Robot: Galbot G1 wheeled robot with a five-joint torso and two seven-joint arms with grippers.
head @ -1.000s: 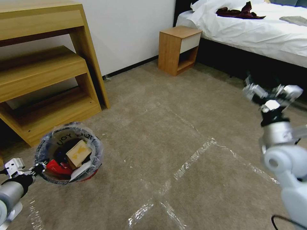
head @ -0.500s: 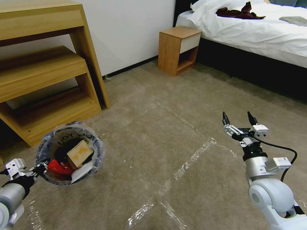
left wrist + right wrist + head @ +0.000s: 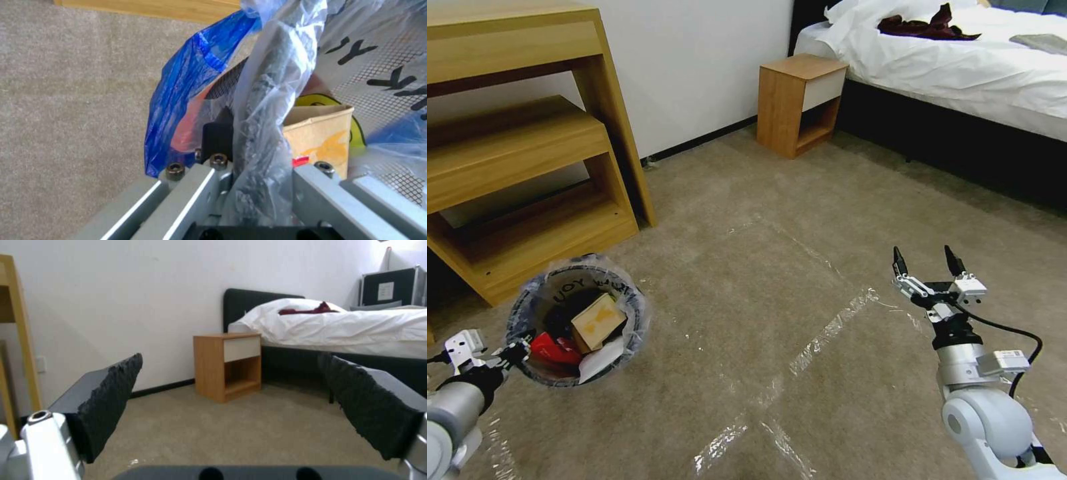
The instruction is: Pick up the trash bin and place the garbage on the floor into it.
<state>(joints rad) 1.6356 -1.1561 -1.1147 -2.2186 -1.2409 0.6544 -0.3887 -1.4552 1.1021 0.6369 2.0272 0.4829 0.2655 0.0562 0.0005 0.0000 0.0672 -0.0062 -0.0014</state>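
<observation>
The trash bin [image 3: 630,313], lettered mesh with a clear bag over its rim, is at the lower left over the floor [image 3: 747,280]. Garbage lies inside it: a small cardboard box [image 3: 599,321], a red wrapper [image 3: 550,350] and white paper [image 3: 602,365]. My left gripper [image 3: 517,350] is shut on the bin's near rim. In the left wrist view the gripper [image 3: 262,156] pinches the bag-covered rim [image 3: 271,83], with the box [image 3: 318,133] just inside. My right gripper [image 3: 927,263] hangs open and holds nothing above the carpet at the right; its fingers [image 3: 111,396] stand wide apart.
A wooden shelf unit [image 3: 520,153] stands close behind the bin at the left. A wooden nightstand [image 3: 797,100] and a white bed [image 3: 960,67] are at the back right. Clear tape strips [image 3: 827,327] cross the carpet in the middle.
My right arm swung down from high at the right edge to low over the carpet, gripper open. The bin has shifted slightly toward the right in my left gripper.
</observation>
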